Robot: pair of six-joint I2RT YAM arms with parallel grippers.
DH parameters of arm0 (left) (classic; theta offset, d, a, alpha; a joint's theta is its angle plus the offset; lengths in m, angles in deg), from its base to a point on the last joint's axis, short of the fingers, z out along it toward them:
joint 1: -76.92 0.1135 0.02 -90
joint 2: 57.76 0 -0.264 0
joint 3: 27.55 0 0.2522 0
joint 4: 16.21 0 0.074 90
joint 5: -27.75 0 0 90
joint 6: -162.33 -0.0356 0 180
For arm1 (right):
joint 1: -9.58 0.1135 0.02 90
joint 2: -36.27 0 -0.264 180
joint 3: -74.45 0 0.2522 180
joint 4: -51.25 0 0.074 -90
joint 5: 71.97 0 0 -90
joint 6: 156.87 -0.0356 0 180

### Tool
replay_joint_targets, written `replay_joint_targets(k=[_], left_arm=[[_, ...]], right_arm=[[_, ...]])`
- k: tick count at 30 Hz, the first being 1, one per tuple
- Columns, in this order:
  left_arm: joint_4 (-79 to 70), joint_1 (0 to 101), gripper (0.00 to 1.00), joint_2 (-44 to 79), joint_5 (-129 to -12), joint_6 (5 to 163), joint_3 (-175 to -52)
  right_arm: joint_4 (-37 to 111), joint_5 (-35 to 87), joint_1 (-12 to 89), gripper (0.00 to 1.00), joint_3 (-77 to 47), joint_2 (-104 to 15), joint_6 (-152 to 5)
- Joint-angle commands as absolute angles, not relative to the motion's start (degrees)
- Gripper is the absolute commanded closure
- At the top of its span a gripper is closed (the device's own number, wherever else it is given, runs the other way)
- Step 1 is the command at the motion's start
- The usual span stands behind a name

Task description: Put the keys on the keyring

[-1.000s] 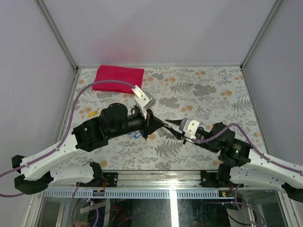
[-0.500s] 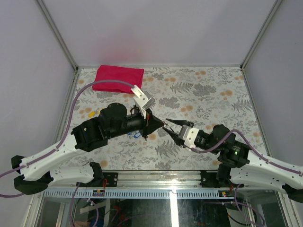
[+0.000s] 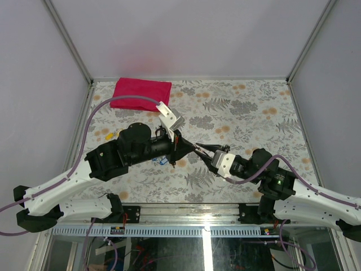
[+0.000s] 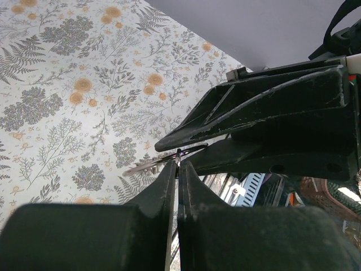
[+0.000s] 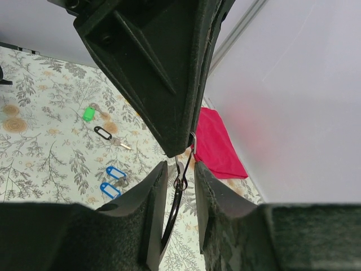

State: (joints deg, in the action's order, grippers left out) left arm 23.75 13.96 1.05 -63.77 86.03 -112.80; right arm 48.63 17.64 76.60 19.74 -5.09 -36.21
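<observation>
Left end effector (image 4: pixel 177 165) is pinched together on the keyring (image 5: pixel 180 182) — right end effector (image 5: pixel 180 165) fingers apart around it; the keys (image 5: pixel 113 171) lie on the desk (image 5: pixel 34 152).

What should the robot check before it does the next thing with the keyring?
1. The keyring pinched by left fingers: ok, shut on it.
2. The right fingers lined up on the keyring: ok, one finger each side, gap showing.
3. The keys on the keyring: not ok, all lie on the table.
4. A key held in the right fingers: not ok, none.
5. Ring's coil pried apart: cannot tell, wire too thin.
</observation>
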Motion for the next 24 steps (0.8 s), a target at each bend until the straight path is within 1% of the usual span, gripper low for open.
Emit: replay_joint_targets(k=[1, 4, 8, 13, 19, 24], left_arm=[[19.31, 14.04, 1.0, 0.83, -64.26, 86.57, -112.44], [19.34, 14.01, 1.0, 0.84, -64.32, 86.57, -112.41], [19.44, 14.05, 1.0, 1.05, -64.43, 86.66, -112.35], [19.79, 14.08, 1.0, 1.22, -64.23, 86.75, -112.27], [19.45, 14.08, 1.0, 1.98, -64.38, 86.92, -112.46], [18.47, 14.07, 0.82, 0.77, -64.42, 86.75, -112.28]], right_arm=[[53.23, 18.07, 76.92, 0.7, 19.56, -4.97, -35.81], [53.23, 18.16, 76.91, 0.72, 19.56, -4.9, -35.85], [53.4, 18.5, 76.98, 0.78, 19.63, -4.67, -35.55], [54.14, 19.13, 76.94, 0.88, 20.26, -3.43, -34.03], [45.74, 18.32, 76.95, 1.0, 15.86, -5.17, -31.76], [42.69, 16.11, 76.94, 1.0, 13.91, -6.07, -31.55]])
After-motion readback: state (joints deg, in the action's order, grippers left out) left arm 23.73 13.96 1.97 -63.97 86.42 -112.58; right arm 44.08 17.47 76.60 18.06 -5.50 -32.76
